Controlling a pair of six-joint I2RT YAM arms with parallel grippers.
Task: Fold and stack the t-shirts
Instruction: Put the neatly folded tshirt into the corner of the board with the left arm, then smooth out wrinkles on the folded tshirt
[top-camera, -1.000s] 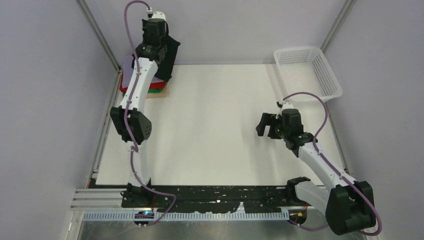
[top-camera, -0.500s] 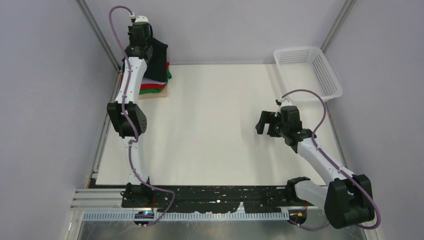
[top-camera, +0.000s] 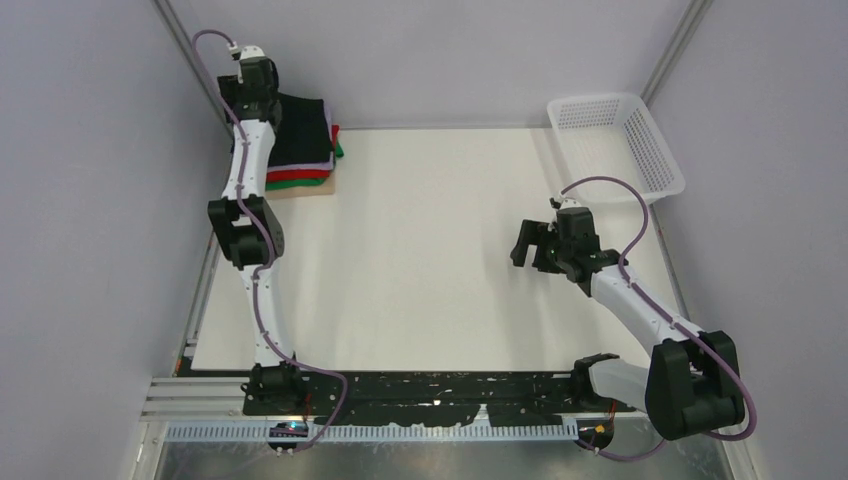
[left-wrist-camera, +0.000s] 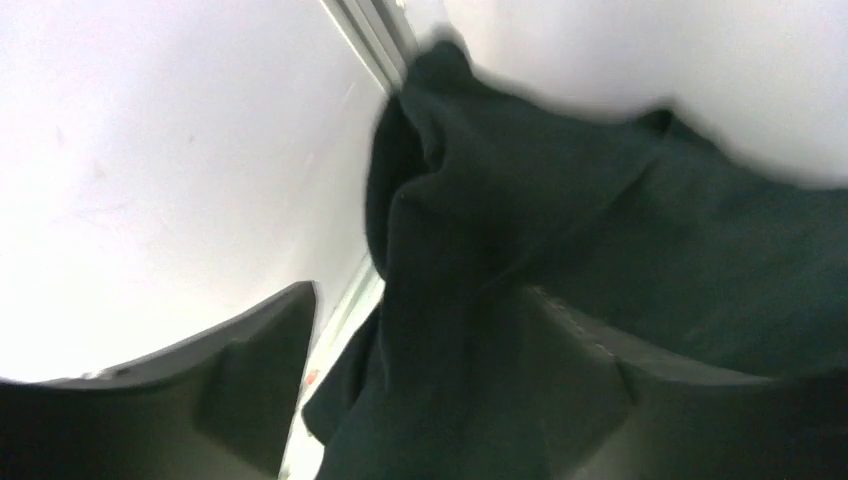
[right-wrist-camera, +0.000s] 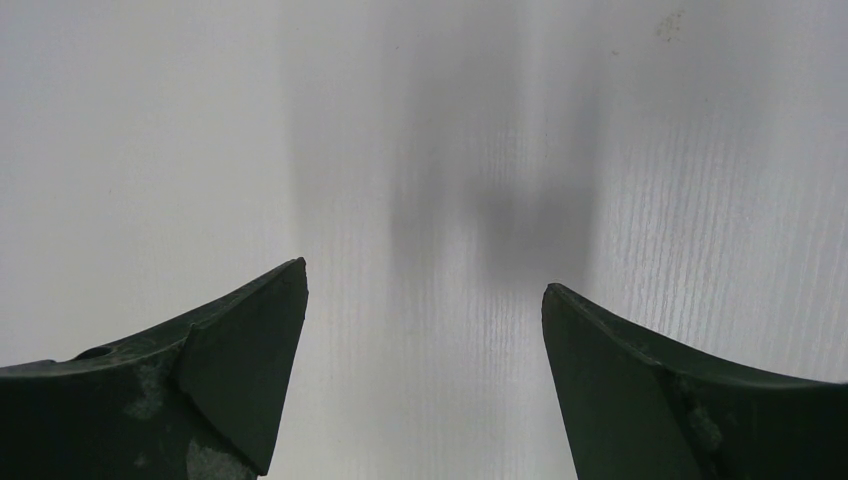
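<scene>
Two arms working well apart, t-shirts piled at the far-left corner.
The left end effector (top-camera: 258, 98) is hanging over the black t-shirt (top-camera: 303, 125), which is lying atop the stack of t-shirts (top-camera: 300, 178) on the surface (top-camera: 420, 260). Black cloth is filling the gap between its fingers (left-wrist-camera: 250, 390), and I cannot tell whether they are gripping it. The right end effector (top-camera: 528, 250) is hovering wide open at the right.

1. Black t-shirt (top-camera: 303, 125): plain.
2. Under it: lavender t-shirt (top-camera: 302, 164), red t-shirt (top-camera: 298, 178), green t-shirt (top-camera: 338, 151), all plain.
3. Lowest layer (top-camera: 300, 190): seemingly tan, only an edge shows.
4. Basket (top-camera: 660, 160): white mesh.
5. Table (top-camera: 430, 260): plain white.
6. Cables (top-camera: 610, 182): purple.
</scene>
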